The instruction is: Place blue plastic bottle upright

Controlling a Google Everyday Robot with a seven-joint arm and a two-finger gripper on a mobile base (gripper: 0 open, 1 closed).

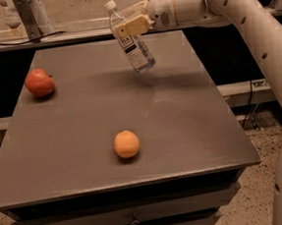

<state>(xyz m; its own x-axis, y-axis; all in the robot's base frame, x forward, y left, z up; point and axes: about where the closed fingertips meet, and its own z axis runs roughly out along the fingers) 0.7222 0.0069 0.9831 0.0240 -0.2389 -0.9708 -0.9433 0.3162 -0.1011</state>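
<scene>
The blue plastic bottle (132, 42) is a small clear bottle with a white cap and a pale label with a dark-framed text box. It hangs in the air above the far part of the table (84, 139), cap up and to the left, base down and to the right, tilted but close to upright. My gripper (129, 23) is shut on the bottle's upper half, coming in from the right on the white arm (240, 7). The bottle's base is well clear of the table top.
A red apple (39, 83) lies at the table's far left. An orange (126, 144) lies near the middle front. The arm's white links run down the right side. A rail and white stands are behind the table.
</scene>
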